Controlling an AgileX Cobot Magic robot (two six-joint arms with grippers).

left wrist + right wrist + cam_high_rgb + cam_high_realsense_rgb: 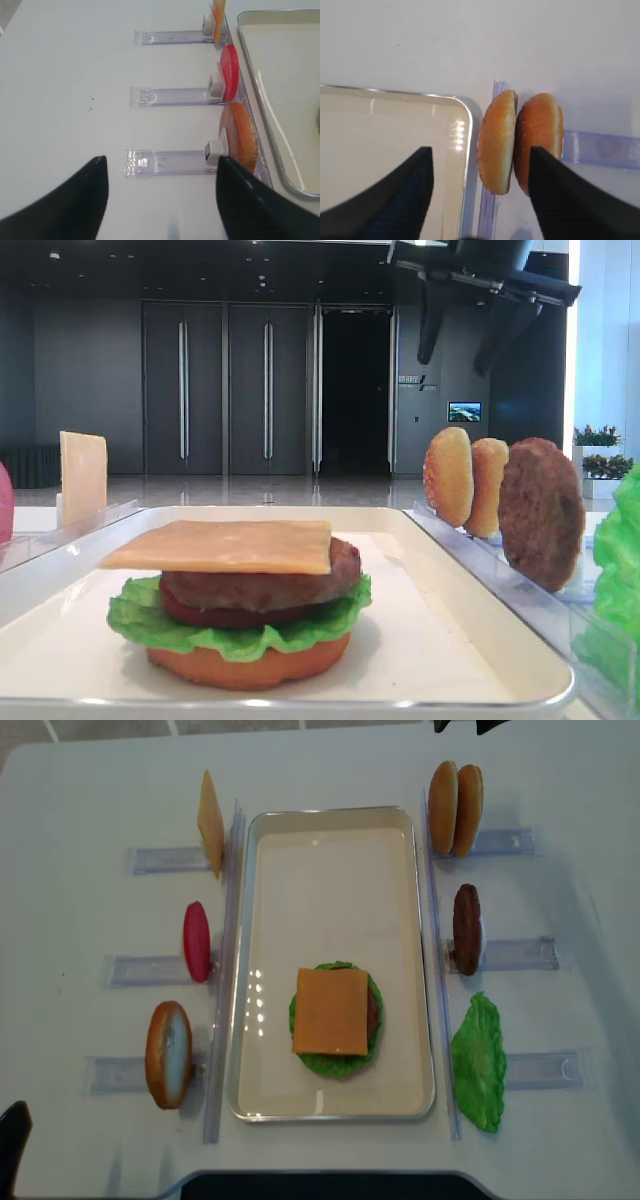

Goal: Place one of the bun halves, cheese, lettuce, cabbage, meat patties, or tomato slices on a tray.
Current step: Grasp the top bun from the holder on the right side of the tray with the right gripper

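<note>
On the tray (415, 960), a stack is built up to the cheese (332, 1011); a bun top (496, 142) is still wanted. Both sets of fingers are spread, nothing held.

Both grippers, right gripper (480, 195) and left gripper (162, 200), have broad, matte black fingers (finely ribbed texture).

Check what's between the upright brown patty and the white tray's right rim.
Only a clear plastic rack rail lies between the brown meat patty and the white tray; seen in the overhead exterior view.

Low cam level w/ tray (560, 665); overhead cam looks straight down on it.
</note>
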